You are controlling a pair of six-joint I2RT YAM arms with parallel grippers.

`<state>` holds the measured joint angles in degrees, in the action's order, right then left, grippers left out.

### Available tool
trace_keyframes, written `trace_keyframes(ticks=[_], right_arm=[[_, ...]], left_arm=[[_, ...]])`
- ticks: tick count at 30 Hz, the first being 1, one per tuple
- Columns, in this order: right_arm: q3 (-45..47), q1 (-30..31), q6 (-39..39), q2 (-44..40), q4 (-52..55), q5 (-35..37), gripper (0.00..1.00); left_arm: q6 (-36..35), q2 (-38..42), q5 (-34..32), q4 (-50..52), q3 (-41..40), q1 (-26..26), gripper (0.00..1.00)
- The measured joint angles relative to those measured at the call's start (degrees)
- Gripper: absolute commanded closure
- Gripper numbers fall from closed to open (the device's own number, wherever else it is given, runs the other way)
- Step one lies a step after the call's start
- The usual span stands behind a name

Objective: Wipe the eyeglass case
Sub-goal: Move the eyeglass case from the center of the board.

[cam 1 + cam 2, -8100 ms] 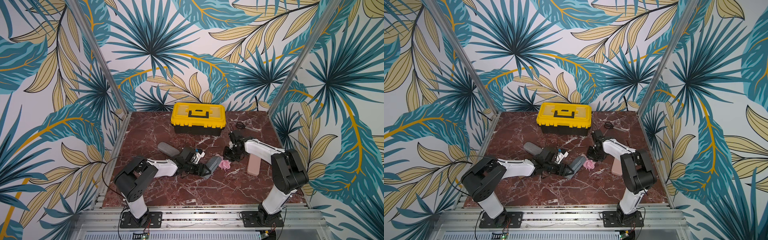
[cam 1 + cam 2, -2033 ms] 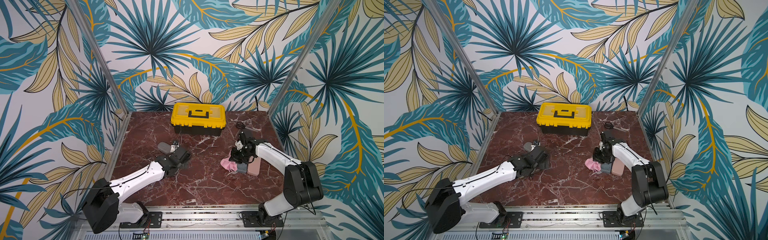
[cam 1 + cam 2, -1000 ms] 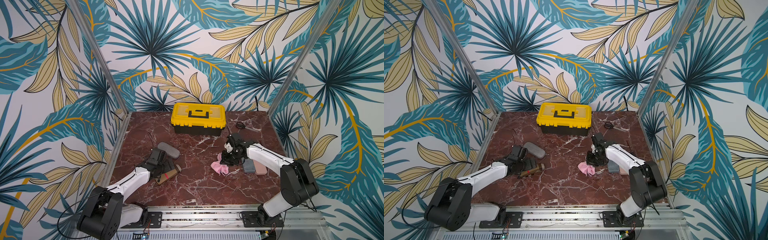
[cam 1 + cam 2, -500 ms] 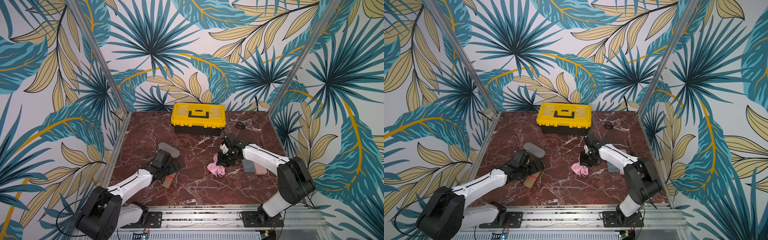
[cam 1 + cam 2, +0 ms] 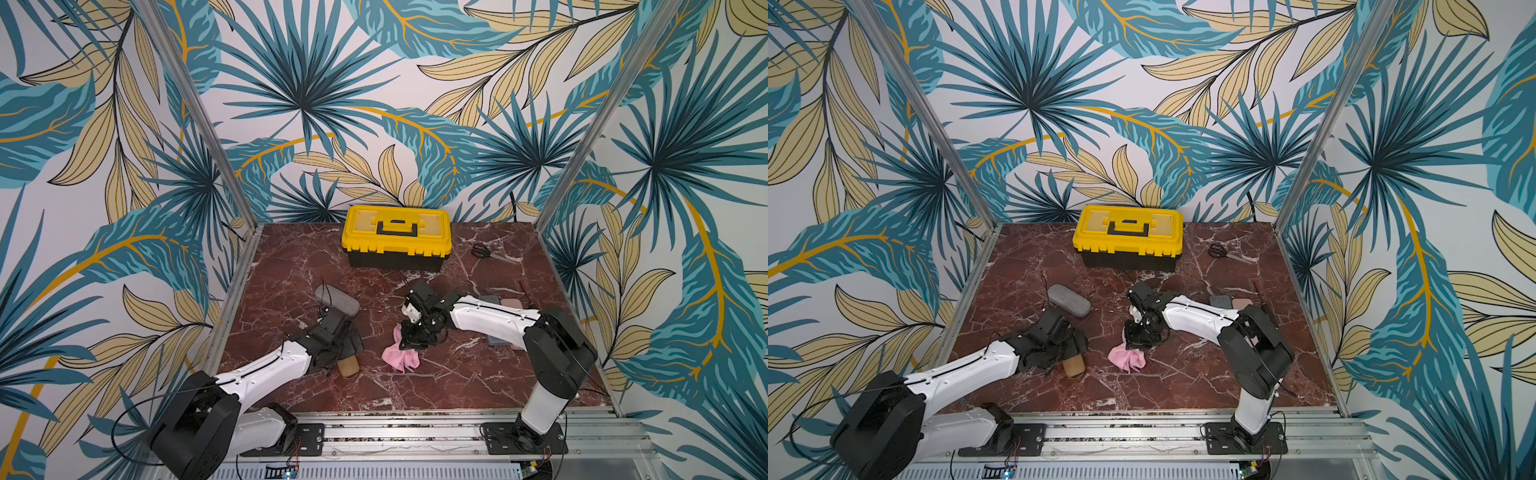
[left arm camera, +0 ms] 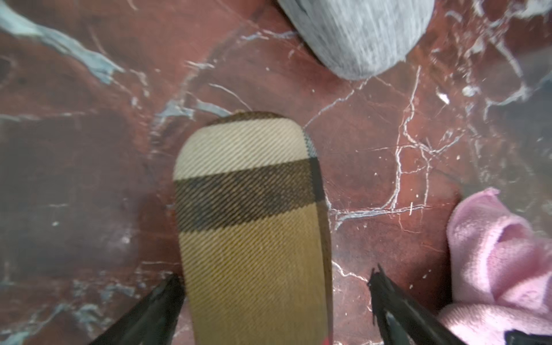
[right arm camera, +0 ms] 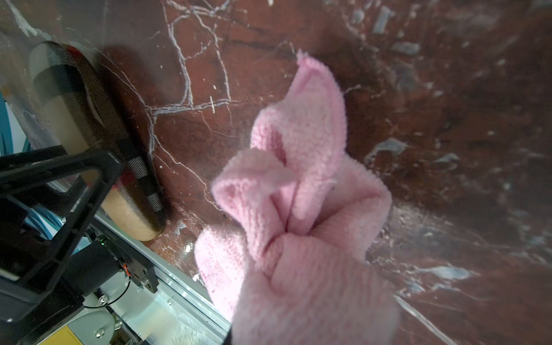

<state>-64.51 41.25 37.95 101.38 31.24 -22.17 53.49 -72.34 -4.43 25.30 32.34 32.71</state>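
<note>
The tan plaid eyeglass case [image 6: 254, 233] lies flat, with the crumpled pink cloth [image 7: 298, 209] near it.

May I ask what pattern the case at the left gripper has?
Eyeglass case: tan and brown plaid, clearest in left wrist view.

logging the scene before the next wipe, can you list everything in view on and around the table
toolbox: 1, yellow lid on black base, back centre
scissors: 1, black handles, back right
grey eyeglass case: 1, grey fabric, left of centre
plaid eyeglass case: 1, tan, cream and brown, front left of centre
flat grey case: 1, grey, right side, partly hidden
pink case: 1, pale pink, beside the flat grey case, mostly hidden
pink cloth: 1, pink, bunched, centre
table: 1, red-brown marble
left arm: 1, white and black, front left
right arm: 1, white and black, right side
left fingers: 2, black, open, astride the plaid eyeglass case
right fingers: black, shut on the pink cloth
</note>
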Motion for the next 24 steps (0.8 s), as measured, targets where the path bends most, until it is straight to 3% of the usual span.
trace_keyframes(ticks=[3,7,11,17,24], right_arm=[[-0.02,-0.02,0.02,0.00,-0.02,-0.20,1.00],[-0.02,-0.02,-0.02,0.00,0.00,-0.20,1.00],[-0.02,-0.26,-0.02,0.00,0.07,-0.17,1.00],[0.24,-2.43,-0.48,-0.76,0.42,0.09,1.00],[3.37,-8.68,-2.14,-7.63,2.25,1.49,1.00]], left_arm=[[0.07,-4.15,-3.82,3.98,3.32,1.81,0.00],[-0.42,-6.71,-6.49,6.86,4.96,3.30,0.14],[-2.86,-8.20,-6.71,7.02,5.97,4.63,0.23],[-8.70,-12.17,-3.87,5.62,10.10,5.14,0.36],[-18.25,-19.47,4.72,1.92,17.11,5.16,0.37]])
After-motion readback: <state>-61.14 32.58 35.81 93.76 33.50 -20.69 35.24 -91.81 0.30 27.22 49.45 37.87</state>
